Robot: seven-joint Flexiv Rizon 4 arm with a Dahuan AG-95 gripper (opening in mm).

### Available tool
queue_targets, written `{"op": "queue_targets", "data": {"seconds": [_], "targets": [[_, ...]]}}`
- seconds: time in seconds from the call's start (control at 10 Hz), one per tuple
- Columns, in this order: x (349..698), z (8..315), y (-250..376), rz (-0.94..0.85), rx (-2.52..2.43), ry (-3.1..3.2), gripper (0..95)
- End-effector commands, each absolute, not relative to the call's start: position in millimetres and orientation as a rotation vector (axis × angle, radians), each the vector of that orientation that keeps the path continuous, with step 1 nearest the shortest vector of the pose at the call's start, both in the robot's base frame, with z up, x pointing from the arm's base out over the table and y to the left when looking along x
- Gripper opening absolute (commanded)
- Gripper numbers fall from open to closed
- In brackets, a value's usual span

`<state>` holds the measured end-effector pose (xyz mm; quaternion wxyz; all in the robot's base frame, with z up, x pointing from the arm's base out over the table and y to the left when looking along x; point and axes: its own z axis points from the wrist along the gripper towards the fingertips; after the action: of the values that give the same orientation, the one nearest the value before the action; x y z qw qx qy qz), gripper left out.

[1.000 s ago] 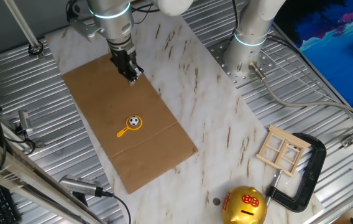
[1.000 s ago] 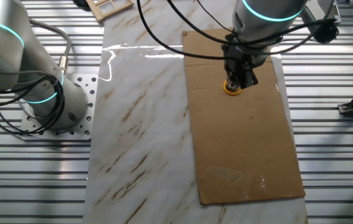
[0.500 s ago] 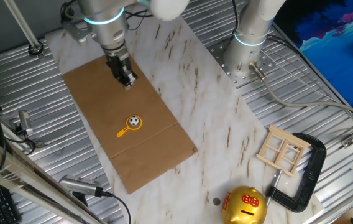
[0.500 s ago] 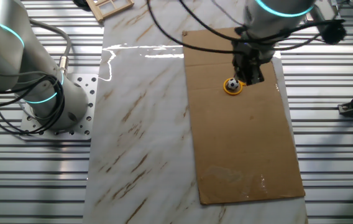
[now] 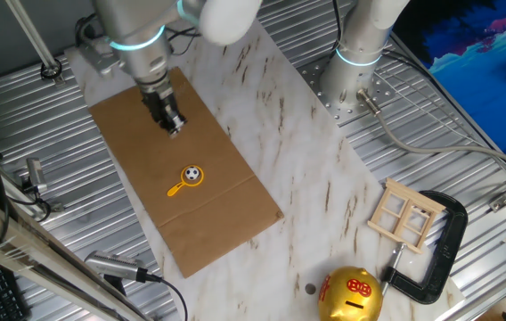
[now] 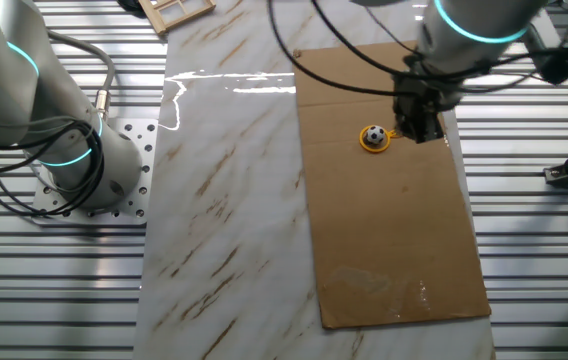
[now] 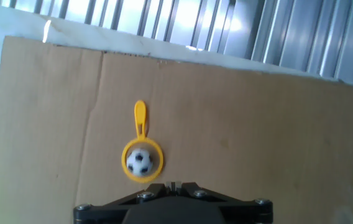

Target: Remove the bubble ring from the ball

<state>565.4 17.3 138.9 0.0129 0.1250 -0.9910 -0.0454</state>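
Observation:
The small black-and-white ball [image 5: 193, 173] lies on the brown cardboard sheet [image 5: 226, 223], inside the loop of the yellow-orange bubble ring [image 5: 176, 188]. The ring lies flat around it. In the hand view the ball [image 7: 140, 160] sits in the ring's loop and the ring's handle [image 7: 140, 116] points away from me. My gripper [image 5: 172, 126] hangs above the cardboard, clear of the ball on its far side. Its fingertips [image 7: 173, 185] are pressed together and hold nothing. In the other fixed view the gripper [image 6: 420, 128] is just right of the ball [image 6: 374, 134].
A gold piggy bank [image 5: 351, 292], a wooden window frame [image 5: 406, 214] and a black clamp [image 5: 444, 245] lie at the near right end of the marble table. A second arm's base [image 5: 355, 71] stands at the far right. Ribbed metal surrounds the table.
My gripper has moved sideways above the cardboard and come a little lower, still shut. The ball and the ring have not moved.

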Motion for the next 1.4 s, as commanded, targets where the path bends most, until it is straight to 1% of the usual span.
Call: {"op": "queue_targets", "data": {"seconds": [0.1,0.3,0.5,1.4], "targets": [[570,138,24,-0.146,0.373,-3.090,38.0],[576,137,33,-0.151,0.351,-3.089,38.0],[581,129,42,-0.153,0.333,-3.093,38.0],[581,129,42,-0.153,0.333,-3.093,38.0]]}}
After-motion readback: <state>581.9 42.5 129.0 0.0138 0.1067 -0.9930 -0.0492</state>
